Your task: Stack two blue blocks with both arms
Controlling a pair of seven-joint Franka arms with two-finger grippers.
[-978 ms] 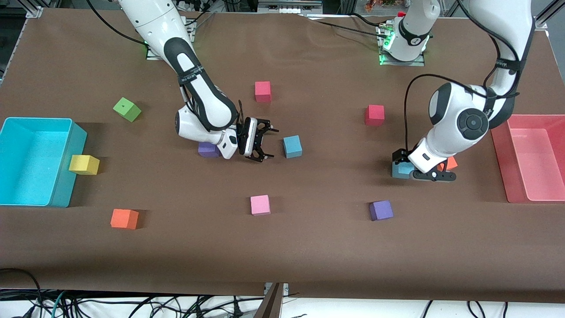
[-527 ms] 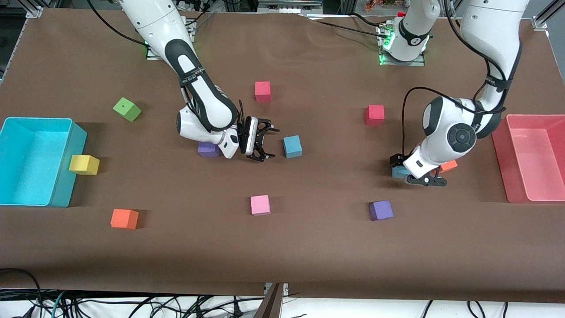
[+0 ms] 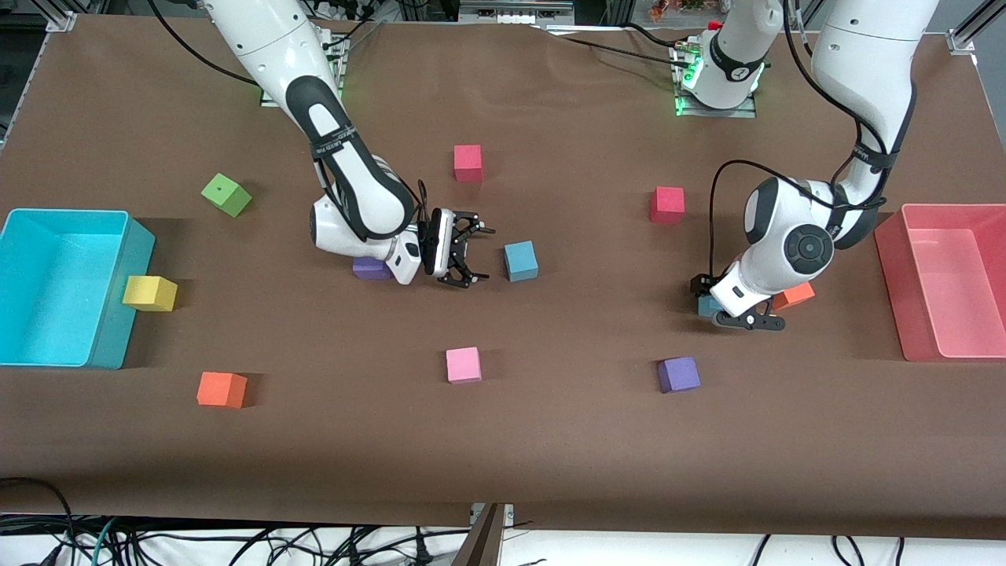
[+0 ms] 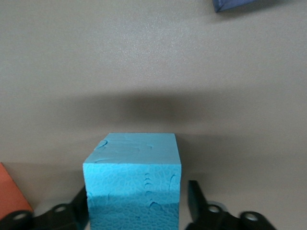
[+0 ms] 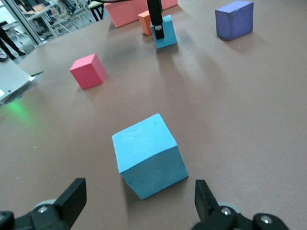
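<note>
Blue block number one sits at about four o'clock on the table as the front camera shows it, with an orange block just beside it at its two o'clock. Over the last second the left gripper has dropped down around this block and its jaws have started drawing in from wide. In the left wrist view one finger looks to be against the block's side, and the other shows a sliver of gap. So you have it straddled, not yet firmly held. The block rests flat on the table. The pick seems close, and you should let the jaws finish closing before lifting.

The left arm folds steeply down from its base, wrist low over the block.

Farther back, near the table's centre, the second blue block stands untouched. The right gripper hangs at its nine o'clock with jaws wide and pointing sideways at it. That forearm crosses over a purple block.
</note>
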